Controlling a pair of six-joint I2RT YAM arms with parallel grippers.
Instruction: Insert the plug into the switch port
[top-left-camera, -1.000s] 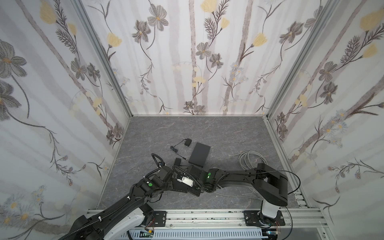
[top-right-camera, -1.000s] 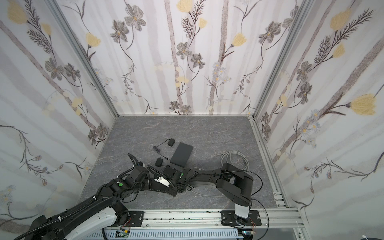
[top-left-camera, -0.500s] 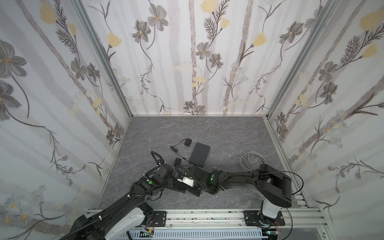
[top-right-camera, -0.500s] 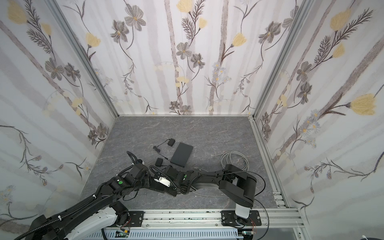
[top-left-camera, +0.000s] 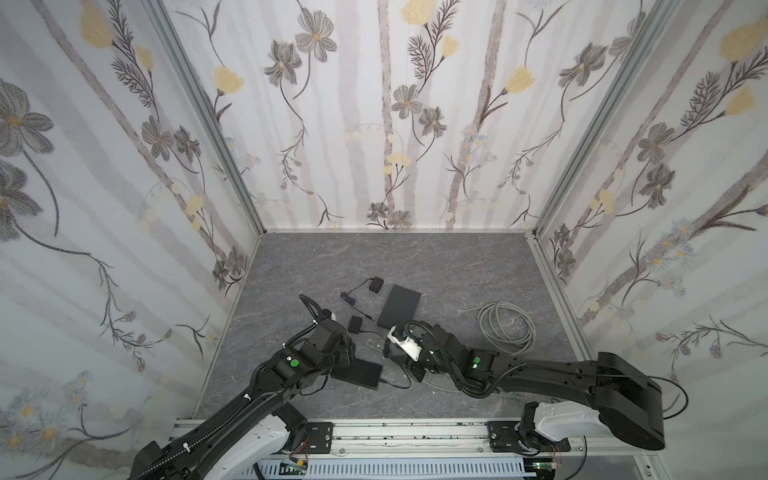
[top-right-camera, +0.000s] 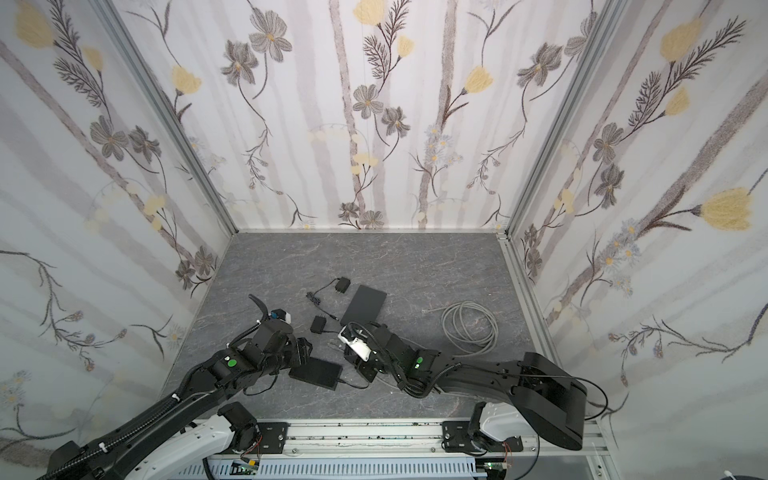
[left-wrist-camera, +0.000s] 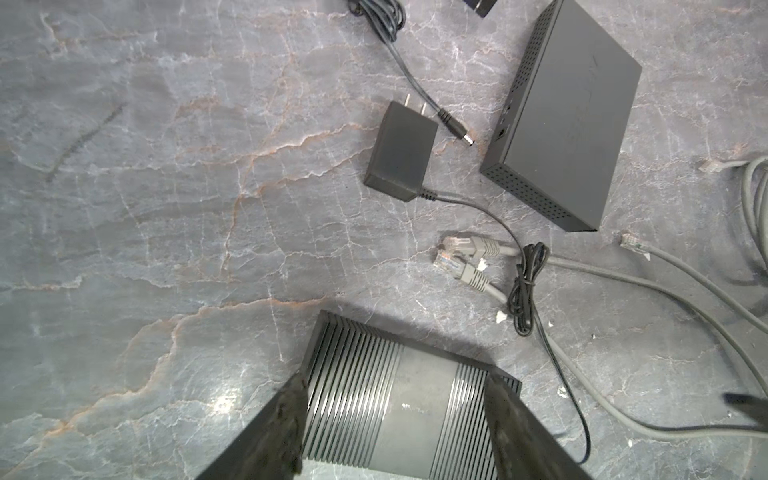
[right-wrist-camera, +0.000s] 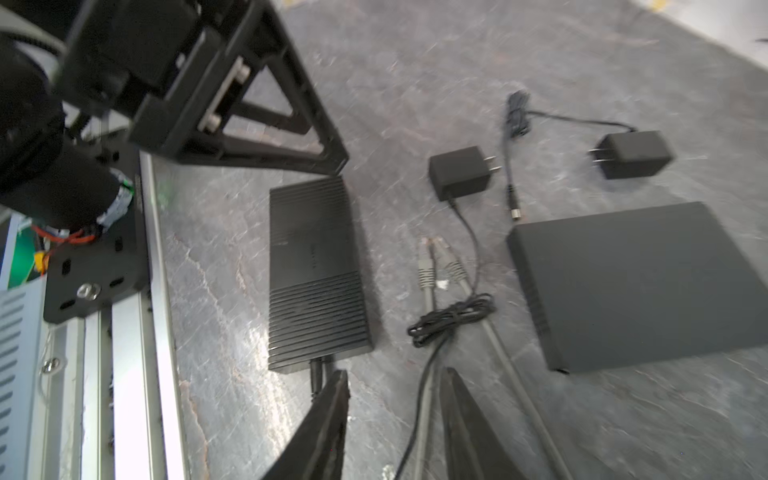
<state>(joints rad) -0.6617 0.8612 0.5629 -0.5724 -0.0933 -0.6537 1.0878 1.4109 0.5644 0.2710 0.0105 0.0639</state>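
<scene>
Left gripper (left-wrist-camera: 397, 386): fingers spread along the switch's length, raised above it.
Switch: ribbed black box lying flat on the grey table (top-left-camera: 415, 257), between the two grippers and closer to the left one.
Plug (right-wrist-camera: 316, 374): short black stub in the switch's end face, the end turned toward the right gripper (right-wrist-camera: 395, 376). It sits just beside one of that gripper's fingers, outside the gap.
Right gripper: fingers parted, clamped on nothing. The thin black cord (right-wrist-camera: 451, 316) and a grey cable run along the table under the gap.
Boxes: two, the switch and a plain flat box (right-wrist-camera: 636, 282).
Wall adapters: two (right-wrist-camera: 459, 174) (right-wrist-camera: 633, 153).
Booted cable ends: two (left-wrist-camera: 455, 243) (left-wrist-camera: 451, 264), side by side between switch and flat box.
Cable coil (top-left-camera: 505, 328): one, grey, far right.
</scene>
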